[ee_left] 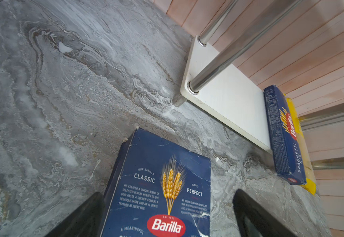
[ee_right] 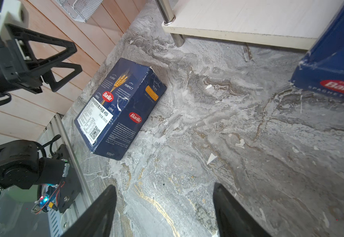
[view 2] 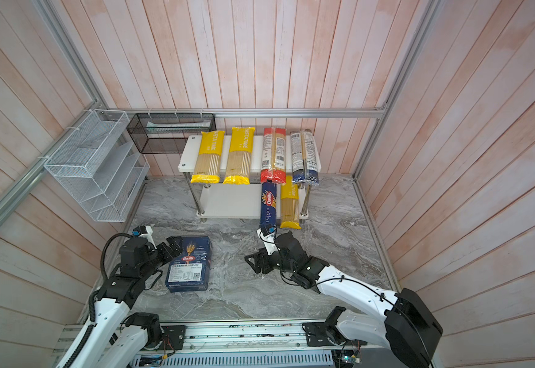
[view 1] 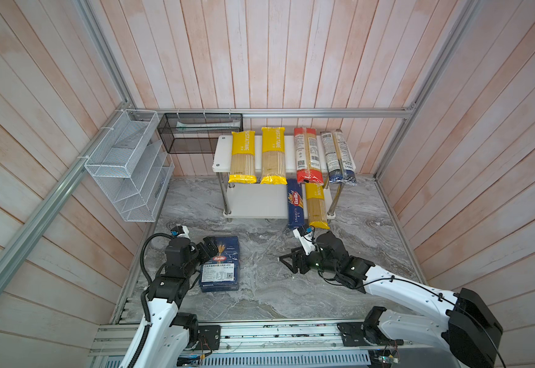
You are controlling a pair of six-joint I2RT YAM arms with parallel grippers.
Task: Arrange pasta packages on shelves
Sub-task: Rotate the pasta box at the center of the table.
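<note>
Spread wide, the left end effector is above the edge of the wide Barilla box; the right end effector hangs spread above the tabletop.

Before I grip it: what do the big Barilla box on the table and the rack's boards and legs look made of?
Big Barilla box: printed cardboard, matte; white creases and torn, scuffed corners show it. Boards: smooth, matte white, likely laminated wood or plastic; cannot tell which. Legs: polished metal tube, with mirror-like reflections.
</note>
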